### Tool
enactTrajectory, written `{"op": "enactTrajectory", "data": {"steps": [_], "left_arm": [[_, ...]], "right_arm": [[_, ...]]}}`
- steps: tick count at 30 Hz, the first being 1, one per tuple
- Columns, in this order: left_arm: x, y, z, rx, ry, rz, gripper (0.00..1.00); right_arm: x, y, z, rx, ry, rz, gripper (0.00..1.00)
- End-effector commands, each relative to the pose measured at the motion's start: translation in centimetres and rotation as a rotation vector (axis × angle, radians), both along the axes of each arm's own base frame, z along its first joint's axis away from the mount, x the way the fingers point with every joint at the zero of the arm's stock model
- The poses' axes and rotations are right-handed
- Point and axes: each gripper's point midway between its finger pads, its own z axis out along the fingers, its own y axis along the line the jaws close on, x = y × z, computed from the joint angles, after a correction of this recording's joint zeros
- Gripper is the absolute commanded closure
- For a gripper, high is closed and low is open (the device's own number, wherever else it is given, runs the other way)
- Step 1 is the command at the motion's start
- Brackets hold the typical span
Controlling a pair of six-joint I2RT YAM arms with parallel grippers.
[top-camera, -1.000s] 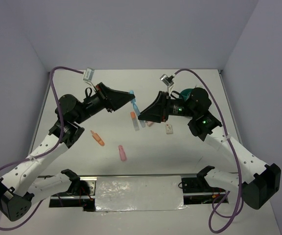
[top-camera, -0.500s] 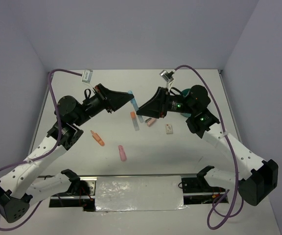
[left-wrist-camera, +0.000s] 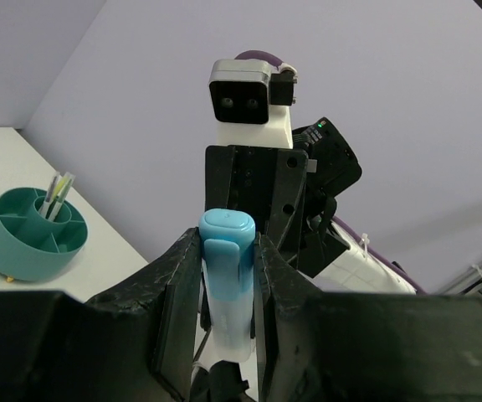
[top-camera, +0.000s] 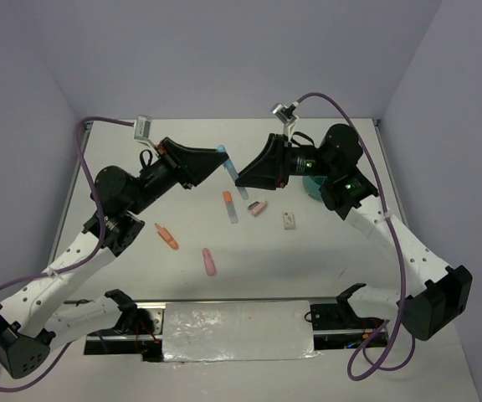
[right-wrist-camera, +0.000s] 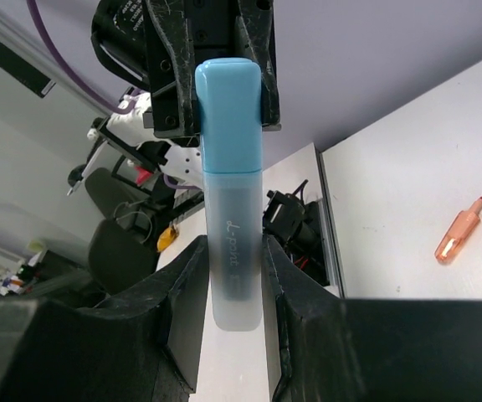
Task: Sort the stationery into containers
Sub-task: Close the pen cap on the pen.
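Observation:
A blue highlighter [top-camera: 230,166] hangs in the air above the table, held from both ends. My left gripper [top-camera: 221,161] is shut on its blue cap [left-wrist-camera: 226,243]. My right gripper [top-camera: 243,177] is shut on its clear body [right-wrist-camera: 234,218]. The two grippers face each other, almost tip to tip. The round teal organiser [left-wrist-camera: 7,255] stands at the back right with thin pens [left-wrist-camera: 55,191] in one compartment. In the top view the organiser [top-camera: 312,191] is mostly hidden behind my right arm.
On the table below lie a clear pen with an orange cap, a pink piece [top-camera: 258,208] and a white eraser [top-camera: 289,220]. Nearer me lie an orange highlighter [top-camera: 168,237] and a pink highlighter [top-camera: 210,262].
Both grippers have risen a little with the blue highlighter between them. Neither grip has changed.

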Motion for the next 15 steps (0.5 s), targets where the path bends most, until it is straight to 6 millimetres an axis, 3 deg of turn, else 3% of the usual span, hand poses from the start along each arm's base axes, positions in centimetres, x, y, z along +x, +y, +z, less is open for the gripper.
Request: {"op": "enactTrajectory", "data": {"steps": [1, 6, 15], "left_arm": [[-5.4, -2.9, -7.8, 0.229, 0.123, -0.293, 1.0], [-5.8, -3.2, -9.3, 0.264, 0.15, -0.298, 1.0], [-5.5, -4.2, -9.3, 0.28, 0.153, -0.313, 1.0]], "right_arm": [[3.8, -1.9, 8.4, 0.18, -0.211, -0.263, 1.0], [4.1, -1.5, 9.2, 0.212, -0.177, -0.245, 1.0], [3.8, -1.2, 9.5, 0.224, -0.172, -0.214, 1.0]]}}
